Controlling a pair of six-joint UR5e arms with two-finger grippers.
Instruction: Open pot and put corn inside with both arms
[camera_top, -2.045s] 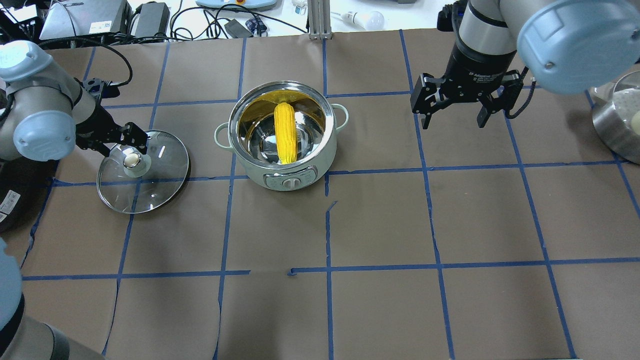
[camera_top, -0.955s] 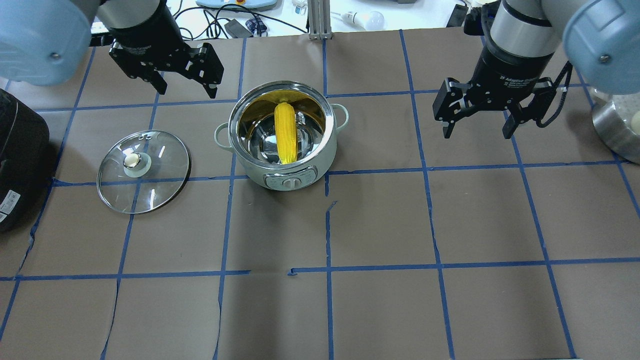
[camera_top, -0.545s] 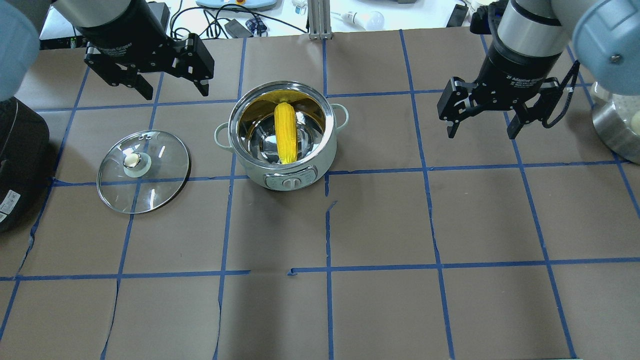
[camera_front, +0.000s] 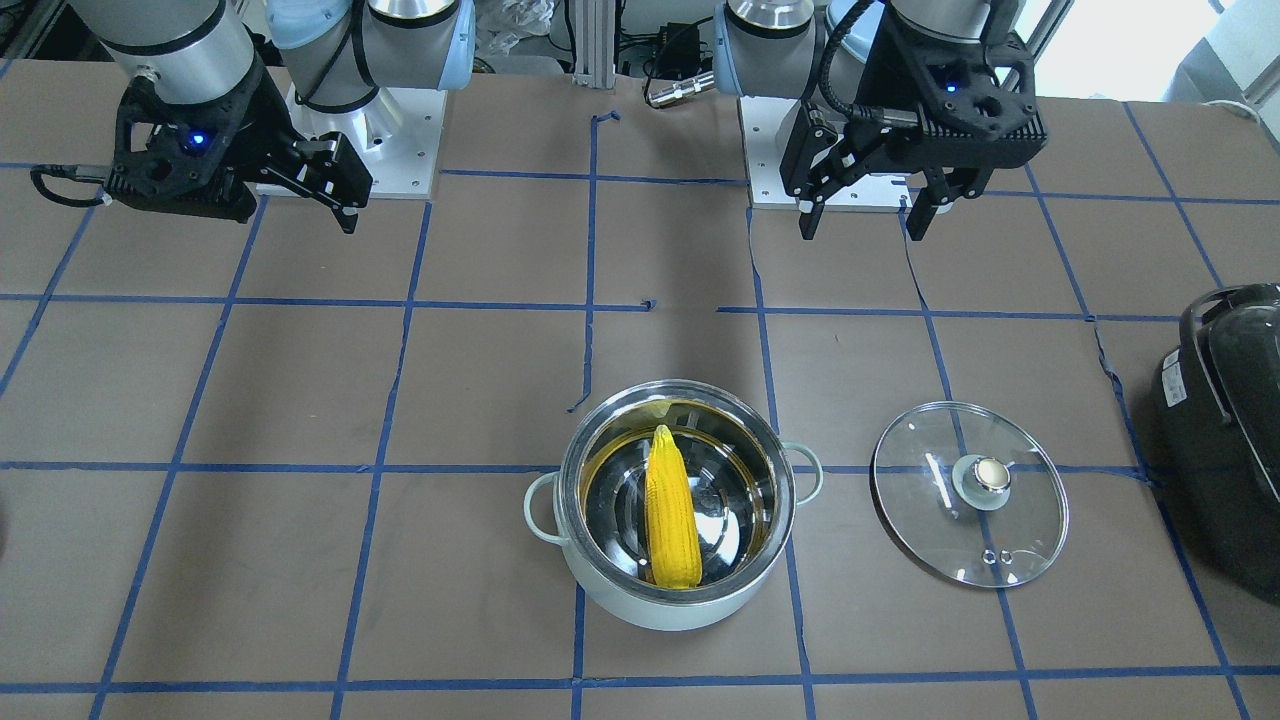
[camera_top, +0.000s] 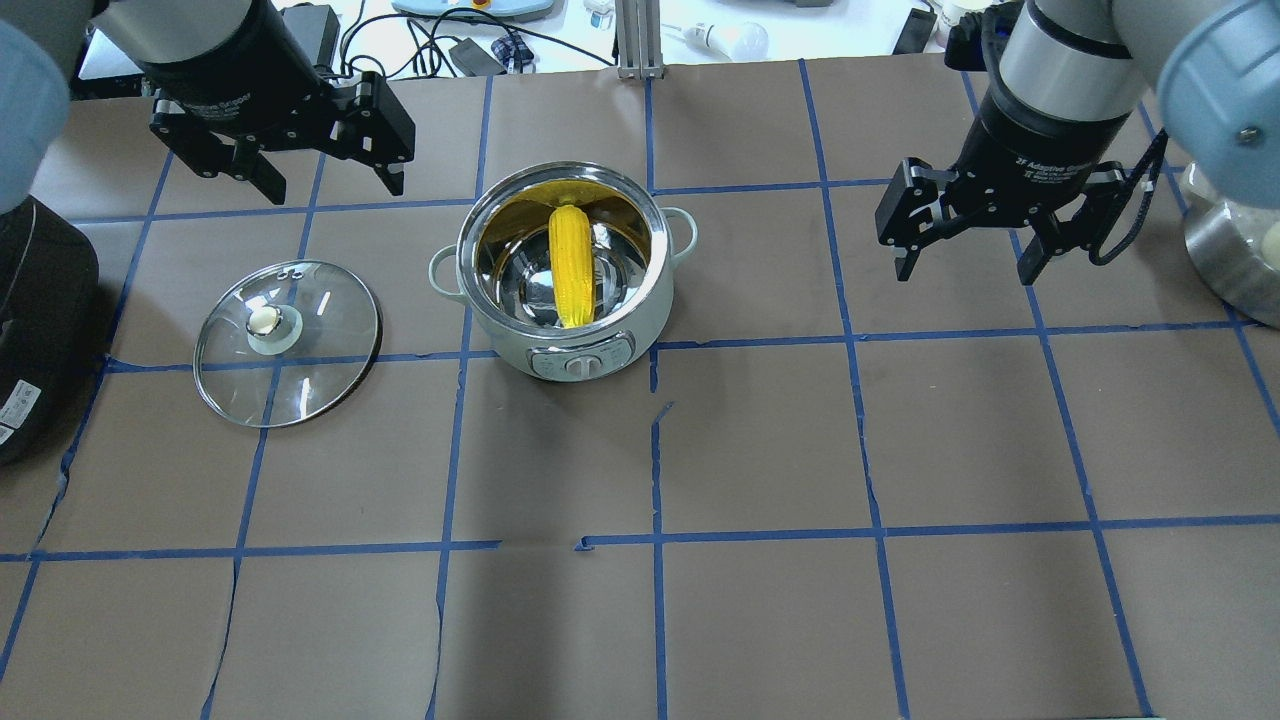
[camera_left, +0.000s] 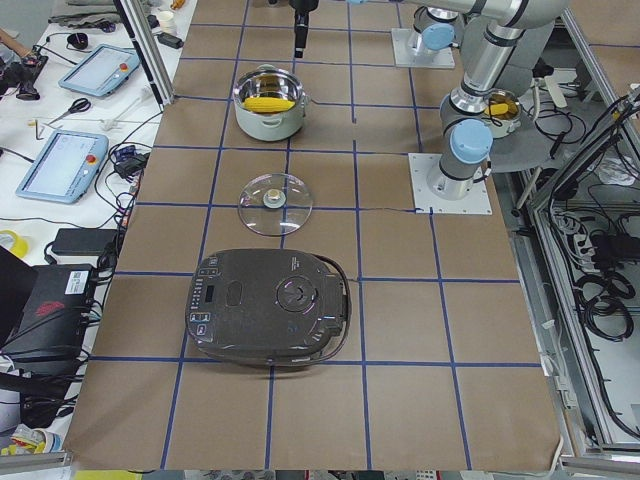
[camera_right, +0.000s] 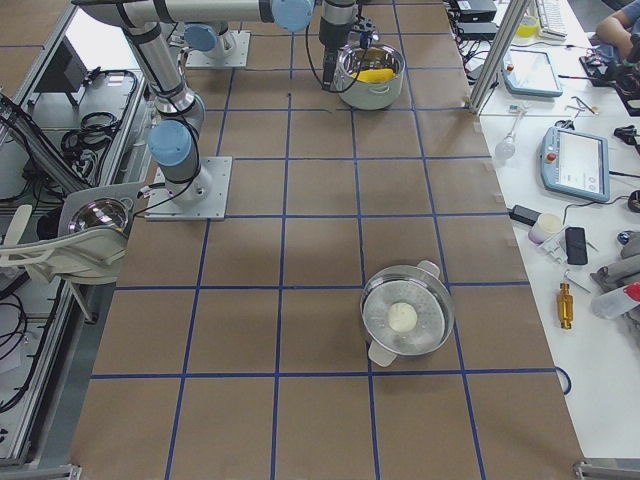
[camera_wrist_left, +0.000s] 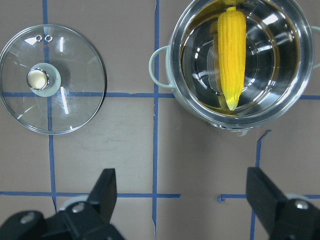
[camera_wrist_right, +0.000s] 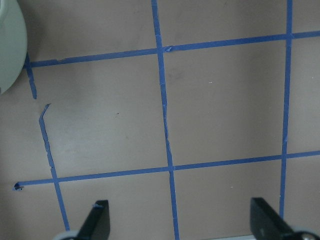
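Yellow corn (camera_top: 570, 265) is lying inside the open mint-green pot (camera_top: 650, 325), which is standing toward the far edge of the desk (camera_top: 760, 450), about midway between its ends. The glass lid (camera_top: 300, 350) is resting flat beside it, toward my left end. My left claw (camera_top: 335, 190) and right claw (camera_top: 964, 275) are hovering spread wide, holding nothing.

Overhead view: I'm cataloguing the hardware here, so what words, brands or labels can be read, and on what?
"2F Adaptive Gripper": white print on the body of the right gripper; the last word is partly blurred.
Left gripper: similar white print, too blurred to read.
Pot: markings on its front control panel, too small to read.
Black appliance: white sticker, too small to read.
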